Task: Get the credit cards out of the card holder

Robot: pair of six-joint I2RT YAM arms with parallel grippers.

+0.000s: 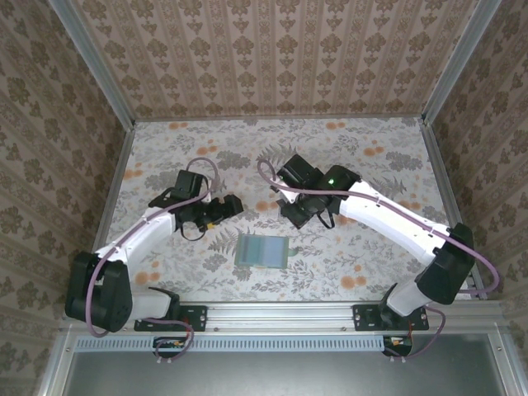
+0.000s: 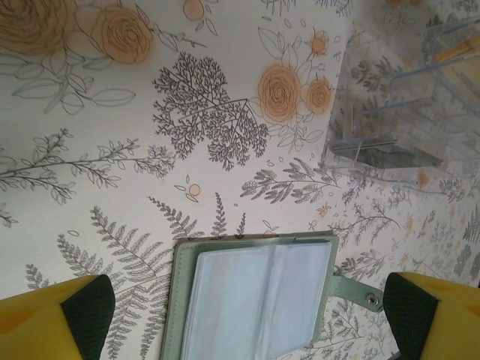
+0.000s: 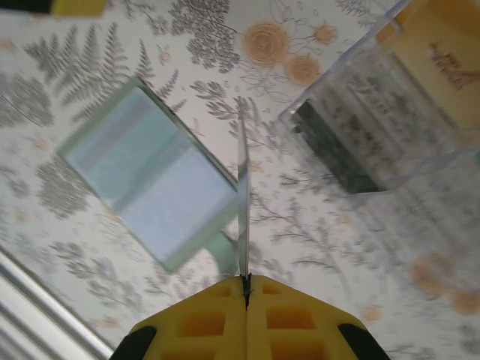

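Right claw (image 3: 245, 281) grasps credit card (image 3: 242, 187) | left claw (image 2: 247, 304) released over card holder (image 2: 255, 300) | align card with clear tray (image 3: 330, 90), ahead-right.

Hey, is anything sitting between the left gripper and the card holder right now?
Nothing visible does. The open left gripper faces the open card holder directly; the clear tray stands beyond it, off to one side.

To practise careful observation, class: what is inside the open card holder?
Pale blue-grey translucent sleeves line the card holder; whether any card sits beneath them is covered and cannot be told.
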